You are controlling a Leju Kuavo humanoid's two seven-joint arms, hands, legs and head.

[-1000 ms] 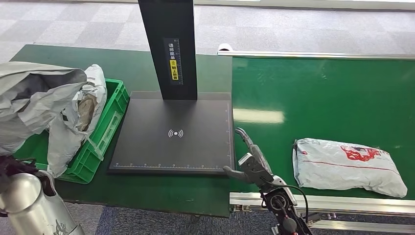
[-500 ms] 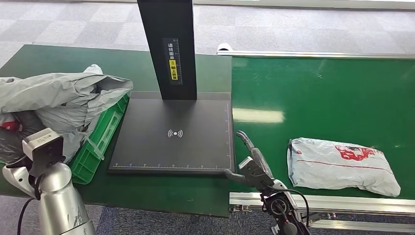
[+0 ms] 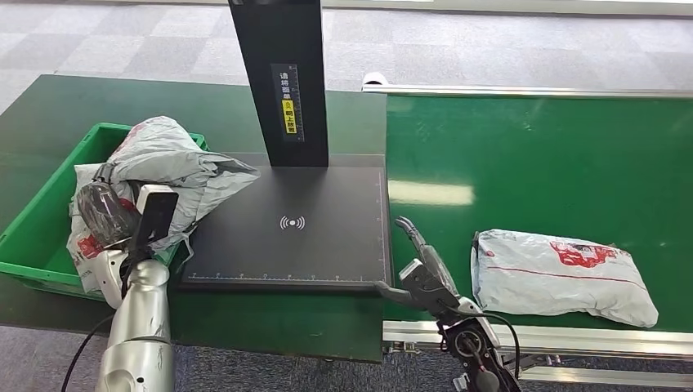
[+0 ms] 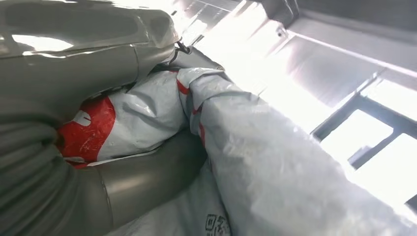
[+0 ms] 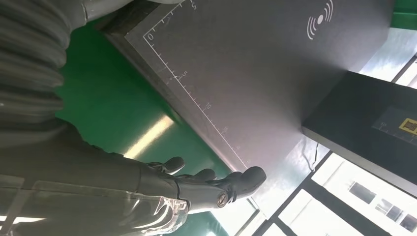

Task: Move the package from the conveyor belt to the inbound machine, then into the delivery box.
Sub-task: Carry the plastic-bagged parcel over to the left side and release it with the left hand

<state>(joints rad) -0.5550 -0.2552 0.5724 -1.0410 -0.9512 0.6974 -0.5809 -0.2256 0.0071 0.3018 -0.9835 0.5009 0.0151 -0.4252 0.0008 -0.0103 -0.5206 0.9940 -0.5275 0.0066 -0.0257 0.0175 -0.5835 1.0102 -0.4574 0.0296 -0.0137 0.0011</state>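
My left hand grips a crumpled grey package that hangs over the right end of the green delivery box, one flap lying over the left edge of the black scanner plate. In the left wrist view the hand closes around grey plastic with red print. A second grey package with red print lies on the green conveyor belt near its front edge. My right hand hovers open at the belt's front left corner, a short way left of that package, fingers spread beside the plate.
The scanner's black column rises from the back of the plate. A silver rail runs along the belt's front edge. A green table carries the box and the plate, with grey carpet floor beyond.
My left arm has swung the grey package to the right and down, from close to the camera to the box's right end. The belt package has drifted slightly left. My right hand has barely moved.
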